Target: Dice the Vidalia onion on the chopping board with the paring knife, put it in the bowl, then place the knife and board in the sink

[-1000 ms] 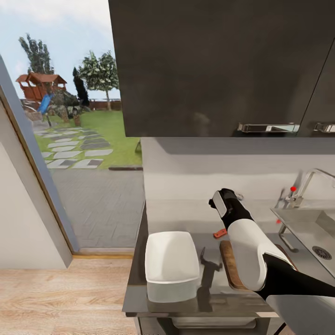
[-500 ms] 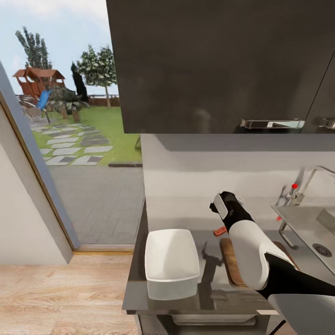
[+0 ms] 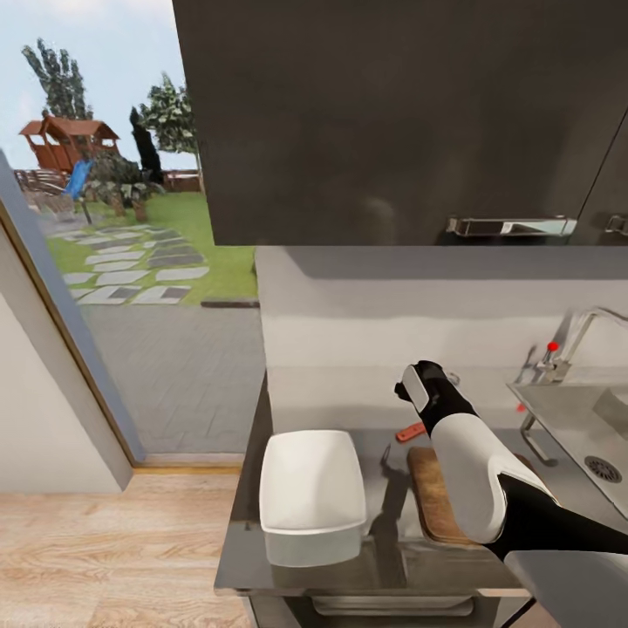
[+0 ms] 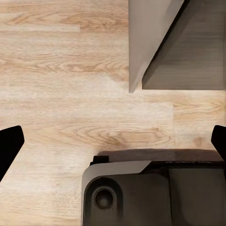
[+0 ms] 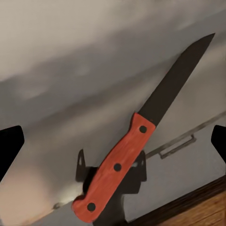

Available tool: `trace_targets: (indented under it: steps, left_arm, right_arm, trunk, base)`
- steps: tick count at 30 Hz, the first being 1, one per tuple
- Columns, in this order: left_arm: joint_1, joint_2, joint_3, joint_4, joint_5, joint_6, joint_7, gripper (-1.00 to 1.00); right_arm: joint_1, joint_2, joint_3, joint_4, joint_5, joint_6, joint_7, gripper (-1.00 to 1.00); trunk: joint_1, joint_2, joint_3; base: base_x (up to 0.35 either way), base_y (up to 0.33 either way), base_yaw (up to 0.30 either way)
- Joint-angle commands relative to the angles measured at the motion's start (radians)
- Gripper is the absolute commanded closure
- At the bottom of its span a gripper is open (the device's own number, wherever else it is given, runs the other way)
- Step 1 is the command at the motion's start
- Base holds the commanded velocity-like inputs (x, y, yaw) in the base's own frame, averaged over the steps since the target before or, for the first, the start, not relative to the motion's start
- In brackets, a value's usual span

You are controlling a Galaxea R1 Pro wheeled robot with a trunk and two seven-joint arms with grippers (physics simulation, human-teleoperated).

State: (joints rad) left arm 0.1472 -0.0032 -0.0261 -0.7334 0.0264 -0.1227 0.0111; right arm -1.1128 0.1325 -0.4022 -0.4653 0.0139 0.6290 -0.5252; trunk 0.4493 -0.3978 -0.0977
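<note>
The paring knife [image 5: 136,146], red handle and dark blade, lies flat on the grey countertop [image 3: 384,549] beyond the chopping board [image 3: 432,497]. In the head view its red handle [image 3: 410,432] peeks out beside my right arm [image 3: 471,462], which reaches over the board. My right gripper [image 5: 114,143] hovers open above the knife, one finger on each side of the handle. The white square bowl [image 3: 312,488] stands beside the board. The sink [image 3: 593,419] is at the right edge. The onion is out of view. My left gripper [image 4: 114,141] is open, over wooden floor.
Dark wall cabinets [image 3: 392,122] hang low over the counter. The chrome tap with red knob [image 3: 558,349] stands behind the sink. A glass door [image 3: 131,262] to the garden lies left of the counter's end. The robot base [image 4: 150,193] sits under the left gripper.
The head camera has turned a little, so the whole picture has drifted. My right arm stays over the knife and board; nothing was picked up.
</note>
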Motion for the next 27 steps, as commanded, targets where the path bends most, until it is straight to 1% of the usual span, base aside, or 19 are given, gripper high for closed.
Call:
trace_targets:
  steps: [1,13,18,27]
  left_arm:
    - [0.000,0.000,-0.001,-0.001,0.003,-0.002,0.001,-1.00]
    - [0.000,0.000,-0.002,0.001,0.003,-0.002,0.001,-1.00]
    - [0.000,0.000,-0.002,0.002,0.003,-0.002,0.001,-1.00]
    - [0.000,0.000,-0.002,0.002,0.003,-0.002,0.001,-1.00]
  right_arm:
    - [-0.001,0.001,-0.004,-0.001,0.001,0.005,-0.002,-1.00]
    - [-0.001,0.001,-0.004,0.012,0.001,0.005,-0.002,-1.00]
    - [-0.001,0.001,-0.004,0.019,0.001,0.005,-0.001,-1.00]
    - [-0.001,0.001,-0.004,0.020,0.001,0.005,-0.001,-1.00]
  trunk:
    - [0.001,-0.002,-0.004]
    - [0.001,-0.002,-0.023]
    - [0.001,-0.002,-0.031]
    - [0.001,-0.002,-0.045]
  base:
    - [0.030,-0.040,0.000]
    - [0.002,-0.004,0.000]
    - [-0.072,0.000,0.000]
    - [-0.011,0.000,0.000]
